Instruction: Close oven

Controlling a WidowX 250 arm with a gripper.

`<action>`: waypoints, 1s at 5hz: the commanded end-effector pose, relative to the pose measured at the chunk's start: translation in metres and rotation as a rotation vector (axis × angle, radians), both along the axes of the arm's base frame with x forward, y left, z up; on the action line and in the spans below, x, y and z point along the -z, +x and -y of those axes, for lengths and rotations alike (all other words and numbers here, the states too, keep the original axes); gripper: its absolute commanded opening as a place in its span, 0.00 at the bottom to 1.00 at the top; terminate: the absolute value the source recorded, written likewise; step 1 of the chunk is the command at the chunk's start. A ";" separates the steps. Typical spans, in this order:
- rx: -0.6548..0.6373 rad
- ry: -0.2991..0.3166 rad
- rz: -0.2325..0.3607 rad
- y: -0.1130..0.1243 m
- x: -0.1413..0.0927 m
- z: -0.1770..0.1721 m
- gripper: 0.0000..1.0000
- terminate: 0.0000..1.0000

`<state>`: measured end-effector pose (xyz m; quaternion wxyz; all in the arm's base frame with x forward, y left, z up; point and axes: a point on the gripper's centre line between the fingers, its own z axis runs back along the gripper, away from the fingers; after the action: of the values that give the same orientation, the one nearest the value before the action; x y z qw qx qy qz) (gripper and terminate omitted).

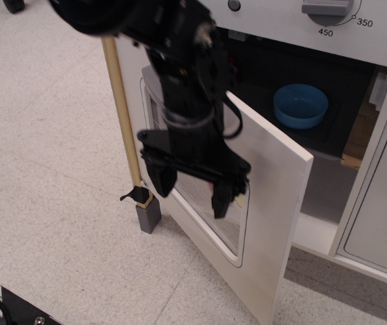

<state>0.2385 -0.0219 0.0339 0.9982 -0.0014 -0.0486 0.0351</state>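
Observation:
The white toy oven [315, 145] has a dark interior and stands open. Its hinged door [275, 196] swings out toward me at an angle, with a wire-lined rounded window [231, 223]. The grey bar handle is hidden behind my arm. My black gripper [192, 191] hangs in front of the door's outer face, over the window, fingers pointing down. The jaws are spread apart and hold nothing. One fingertip [161, 181] is at the left, the other [220, 203] at the right.
A blue bowl [300, 105] sits inside the oven. A temperature dial [326, 8] is on the panel above. A plain cabinet door [383, 217] with a slim grey handle stands at the right. A wooden post [124, 115] with a grey foot [147, 217] is left of the door.

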 end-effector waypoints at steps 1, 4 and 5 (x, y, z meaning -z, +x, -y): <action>0.040 -0.080 0.070 0.036 -0.010 0.015 1.00 0.00; -0.023 -0.102 0.225 0.102 -0.004 0.035 1.00 0.00; -0.036 -0.089 0.265 0.123 -0.003 0.041 1.00 0.00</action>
<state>0.3552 -0.0663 0.0183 0.9850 -0.0454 -0.1573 0.0550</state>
